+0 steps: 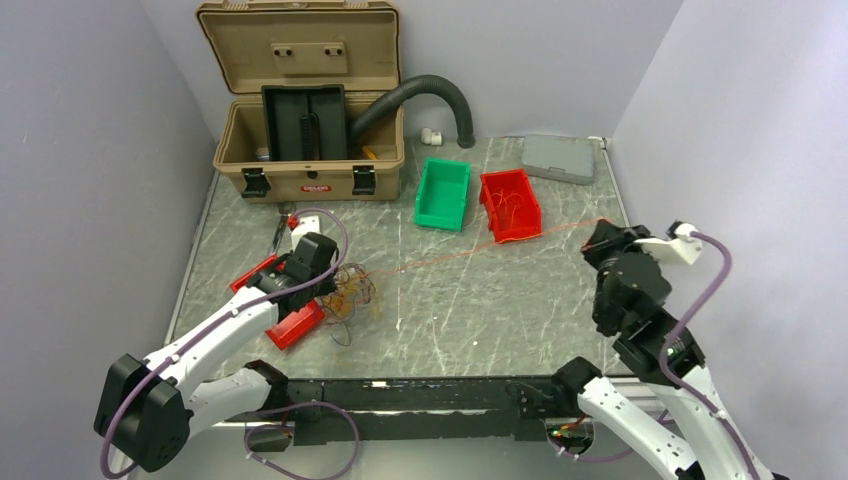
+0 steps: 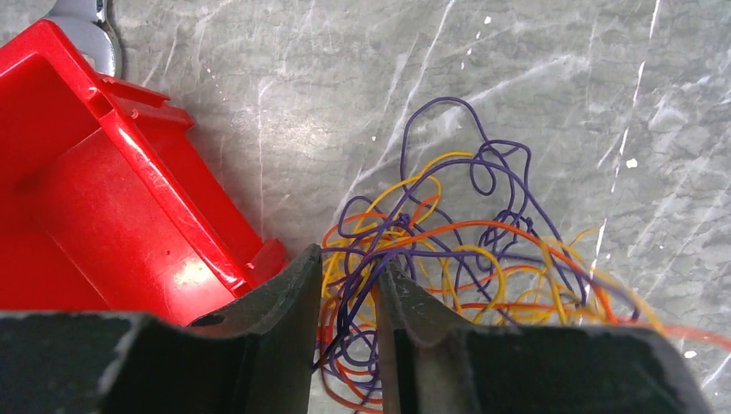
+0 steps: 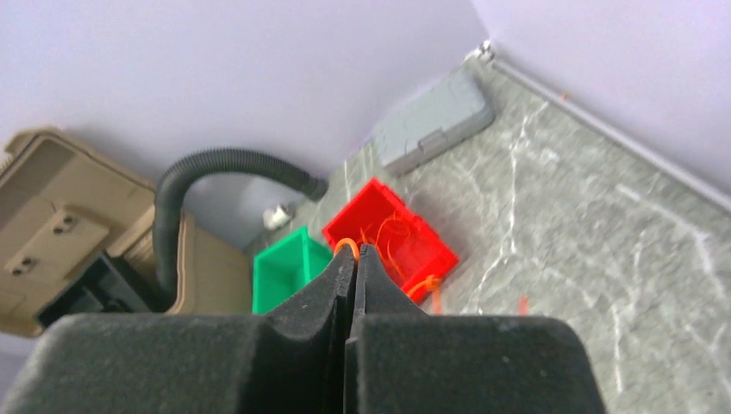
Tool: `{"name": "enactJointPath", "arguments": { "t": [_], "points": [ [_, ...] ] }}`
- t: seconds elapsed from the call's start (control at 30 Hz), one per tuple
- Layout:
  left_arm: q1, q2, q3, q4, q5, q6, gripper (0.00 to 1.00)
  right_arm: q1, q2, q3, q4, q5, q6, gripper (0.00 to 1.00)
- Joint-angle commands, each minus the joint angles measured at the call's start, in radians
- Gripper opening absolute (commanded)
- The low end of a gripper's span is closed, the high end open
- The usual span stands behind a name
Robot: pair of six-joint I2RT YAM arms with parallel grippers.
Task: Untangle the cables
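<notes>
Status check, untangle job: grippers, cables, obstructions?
Left gripper open over cable tangle. Right gripper shut on orange strand, stretched taut. Red bin beside tangle.

Tally: 2 red bins (far red bin (image 1: 503,188), near-left red bin (image 1: 296,326)), 1 green bin (image 1: 443,190) far centre, 1 open tan toolbox (image 1: 310,170) far left, 1 black hose (image 1: 430,82), 1 grey case (image 1: 560,158) far right, 1 tangle of cables (image 1: 352,290) near left, 2 robot arms (left arm (image 1: 215,335), right arm (image 1: 700,410)).

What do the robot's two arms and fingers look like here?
The left arm and right arm have white link shells with black joint housings and black wrists. A purple cable runs loosely along each. The fingers are matte black, broad at the base and tapering to narrow tips.
</notes>
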Motion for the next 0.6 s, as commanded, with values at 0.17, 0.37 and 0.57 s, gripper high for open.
{"name": "enactJointPath", "arguments": {
  "t": [0.17,0.37,0.57],
  "points": [
    [0.006,0.03,0.054,-0.002,-0.032,0.003,0.33,-0.003,0.046,0.183,-0.04,0.055,-0.232,0.0],
    [-0.015,0.005,0.082,0.035,0.034,0.092,0.44,-0.003,0.163,0.214,-0.036,-0.277,-0.31,0.0],
    [-0.148,-0.032,0.154,0.018,-0.048,0.136,0.85,-0.003,0.253,0.251,0.016,-0.541,-0.322,0.0]
  ]
}}
